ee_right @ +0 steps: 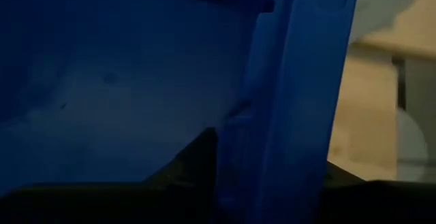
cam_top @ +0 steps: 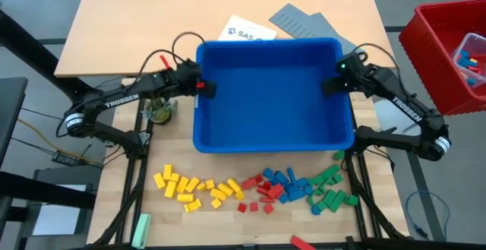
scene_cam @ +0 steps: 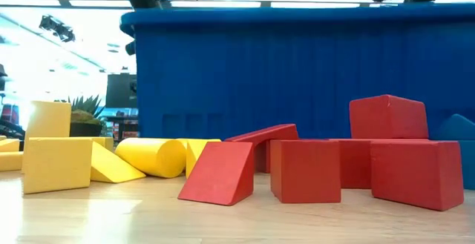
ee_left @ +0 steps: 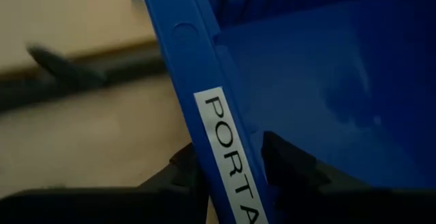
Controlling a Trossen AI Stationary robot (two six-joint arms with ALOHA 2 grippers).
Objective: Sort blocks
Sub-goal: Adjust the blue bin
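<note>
My left hand (cam_top: 199,85) and right hand (cam_top: 335,83) each straddle a side rim of the blue bin (cam_top: 269,140) — grasping it — while the blocks (cam_top: 258,189) lie sorted by colour on the near bench (cam_top: 121,22).

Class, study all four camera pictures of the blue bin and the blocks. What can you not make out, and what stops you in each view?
- Low view: the blue bin walls off its own inside and the table behind.
- High view: the red crate is cut off by the edge.
- Right wrist view: the right gripper is in shadow, so its grip on the rim is unclear.
- Left wrist view: the bin's label runs out of frame.
</note>
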